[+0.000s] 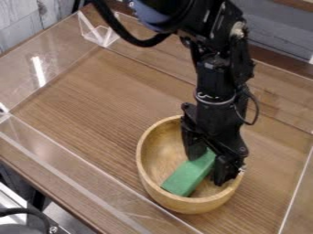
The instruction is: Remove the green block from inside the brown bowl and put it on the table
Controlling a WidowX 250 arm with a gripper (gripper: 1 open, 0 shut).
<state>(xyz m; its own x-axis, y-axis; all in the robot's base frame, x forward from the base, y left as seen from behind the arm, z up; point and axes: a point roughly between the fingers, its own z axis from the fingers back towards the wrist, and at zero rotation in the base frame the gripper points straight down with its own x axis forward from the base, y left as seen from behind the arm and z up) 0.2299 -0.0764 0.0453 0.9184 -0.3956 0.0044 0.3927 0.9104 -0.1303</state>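
The green block (188,176) lies tilted inside the brown bowl (156,168), its far end under my gripper (210,157). The bowl rests on the table (110,101) near the front right. My black gripper points straight down into the bowl, open, with one finger on each side of the block's upper end. I cannot tell whether the fingers touch the block. The block's upper end is partly hidden by the fingers.
Clear plastic walls (37,69) ring the tabletop, with a folded clear corner piece (101,30) at the back left. The black arm (210,55) rises above the bowl. Bare wood stretches left of and behind the bowl.
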